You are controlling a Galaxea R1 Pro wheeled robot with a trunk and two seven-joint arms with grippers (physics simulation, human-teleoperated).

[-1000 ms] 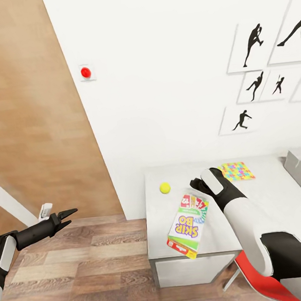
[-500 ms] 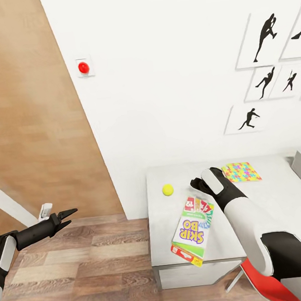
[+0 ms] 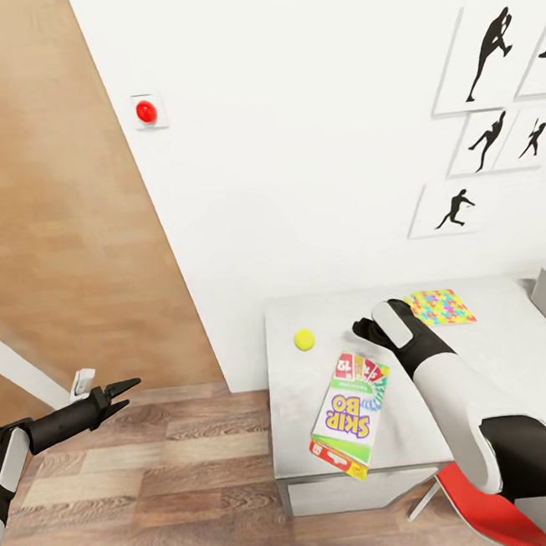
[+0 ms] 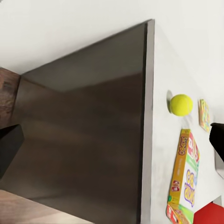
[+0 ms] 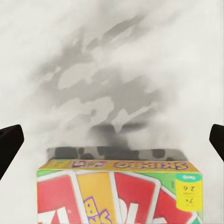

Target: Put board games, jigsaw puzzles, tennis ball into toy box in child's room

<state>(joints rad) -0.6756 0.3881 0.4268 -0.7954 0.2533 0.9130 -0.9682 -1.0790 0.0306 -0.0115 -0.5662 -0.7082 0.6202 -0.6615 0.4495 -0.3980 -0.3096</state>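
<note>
Hovering over the far end of the Skip-Bo board game (image 3: 349, 413), the right gripper (image 3: 365, 329) has its fingers spread wide and holds nothing. That box lies on the table (image 3: 501, 358), long axis running from the gripper toward the near edge. Well apart at left, the left gripper (image 3: 125, 386) looks open and empty.
</note>
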